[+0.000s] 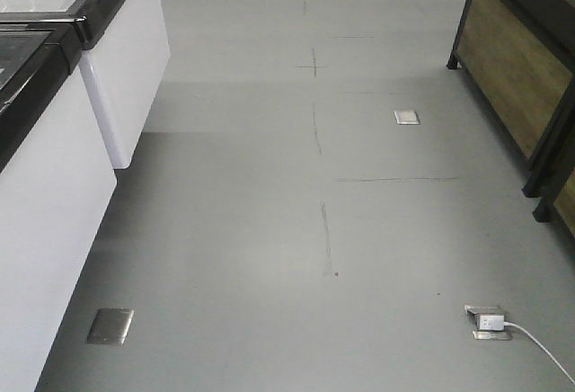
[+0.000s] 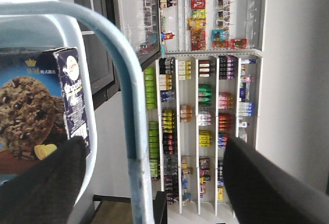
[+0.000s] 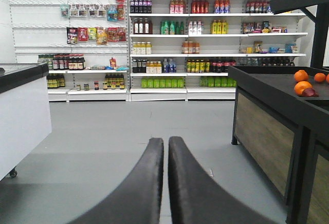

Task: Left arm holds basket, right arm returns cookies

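Front view: a grey floor (image 1: 269, 230) is stretching between white freezers (image 1: 54, 212) and a wooden stand (image 1: 512, 59). A white plug (image 1: 490, 322) is sitting in the floor.

Left wrist view: the cookies (image 2: 31, 106) are sitting inside the blue basket (image 2: 123, 54), cut off at the edge, and their writing is too blurry to read. The left gripper (image 2: 154, 183) is spreading its fingers wide, with the handle running between them.

Right wrist view: the right gripper (image 3: 167, 183) is pressing its fingers together on nothing, facing drink shelves (image 3: 180, 39) with labels too small to read.
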Controlling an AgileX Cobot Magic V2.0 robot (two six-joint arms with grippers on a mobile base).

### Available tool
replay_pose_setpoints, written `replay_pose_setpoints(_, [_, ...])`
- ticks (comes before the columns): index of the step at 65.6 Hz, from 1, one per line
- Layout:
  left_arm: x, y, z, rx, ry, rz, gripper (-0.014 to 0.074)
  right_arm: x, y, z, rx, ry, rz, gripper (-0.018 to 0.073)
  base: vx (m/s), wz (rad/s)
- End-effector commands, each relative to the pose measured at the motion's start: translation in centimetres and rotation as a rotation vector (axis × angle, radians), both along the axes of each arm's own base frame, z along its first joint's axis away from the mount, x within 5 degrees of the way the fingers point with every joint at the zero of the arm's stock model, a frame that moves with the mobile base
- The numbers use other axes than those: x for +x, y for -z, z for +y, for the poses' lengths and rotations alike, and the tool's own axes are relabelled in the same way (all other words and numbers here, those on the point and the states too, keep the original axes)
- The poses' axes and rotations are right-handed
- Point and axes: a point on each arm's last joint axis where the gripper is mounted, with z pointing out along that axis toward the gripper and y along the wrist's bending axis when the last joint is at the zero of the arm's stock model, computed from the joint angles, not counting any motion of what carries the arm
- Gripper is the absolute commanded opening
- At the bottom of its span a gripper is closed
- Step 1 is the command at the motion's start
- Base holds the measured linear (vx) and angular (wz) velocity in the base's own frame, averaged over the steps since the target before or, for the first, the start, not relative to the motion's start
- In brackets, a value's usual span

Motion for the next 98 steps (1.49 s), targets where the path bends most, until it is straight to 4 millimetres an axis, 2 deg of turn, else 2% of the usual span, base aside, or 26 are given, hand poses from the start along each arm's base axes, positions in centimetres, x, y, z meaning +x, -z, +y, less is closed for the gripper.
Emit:
replay_pose_setpoints(1, [0.5, -3.2, -1.3, 0.028, 0.018, -0.135, 0.0535, -0.1, -0.2, 0.1, -0.022, -0.006, -0.071, -0.0006, 0.0, 0.0])
replay_pose_setpoints(13, [2.1, -2.8, -1.8, 0.007, 0.052, -0.159, 0.0535, -0.1, -0.2, 0.1, -0.022, -0.006, -0.071, -0.0006, 0.0, 0.0])
replay_pose_setpoints(29, [2.0, -2.7, -1.5, -0.015, 0.03, -0.166, 0.0532, -0.1, -0.2, 0.1, -0.022, -0.006, -0.071, -0.0006, 0.0, 0.0])
replay_pose_setpoints(36, [2.0, -2.7, -1.6, -0.033, 0.035, -0.164, 0.0494, -0.1, -0.2, 0.1, -0.022, -0.006, -0.071, -0.0006, 0.0, 0.0])
replay_pose_setpoints(43, [2.0, -2.7, -1.6, -0.034, 0.043, -0.164, 0.0392, -0.1, -0.2, 0.1, -0.022, -0.006, -0.071, -0.0006, 0.0, 0.0])
replay_pose_setpoints(47, [2.0, -2.6, -1.8, -0.031, 0.055, -0.158, 0.0302, -0.1, -0.2, 0.1, -0.022, -0.006, -0.071, -0.0006, 0.0, 0.0])
replay_pose_setpoints(58, [2.0, -2.4, -2.0, -0.022, 0.082, -0.128, -0.001, -0.1, -0.2, 0.1, -0.022, -0.006, -0.071, -0.0006, 0.0, 0.0])
replay_pose_setpoints(64, [1.9, -2.8, -2.2, -0.026, 0.084, -0.149, -0.0008, -0.1, -0.2, 0.1, -0.022, -0.006, -0.071, -0.0006, 0.0, 0.0])
replay_pose_setpoints(73, [1.7, -4.9, -2.5, -0.053, 0.064, -0.305, -0.0006, -0.1, -0.2, 0.1, -0.022, -0.006, -0.071, -0.0006, 0.0, 0.0])
replay_pose_setpoints(83, [1.5, -8.1, -3.7, 0.039, 0.09, -0.347, -0.0006, -0.1, -0.2, 0.1, -0.022, -0.006, -0.071, -0.0006, 0.0, 0.0])
replay_pose_setpoints(92, [2.0, -12.1, -6.2, 0.151, 0.173, -0.408, -0.0006, -0.1, -0.2, 0.1, -0.022, -0.006, -0.071, -0.0006, 0.0, 0.0])
replay_pose_setpoints(98, [2.8, -14.6, -9.0, 0.219, 0.256, -0.45, -0.0004, -0.1, -0.2, 0.1, -0.022, -0.006, -0.071, -0.0006, 0.0, 0.0])
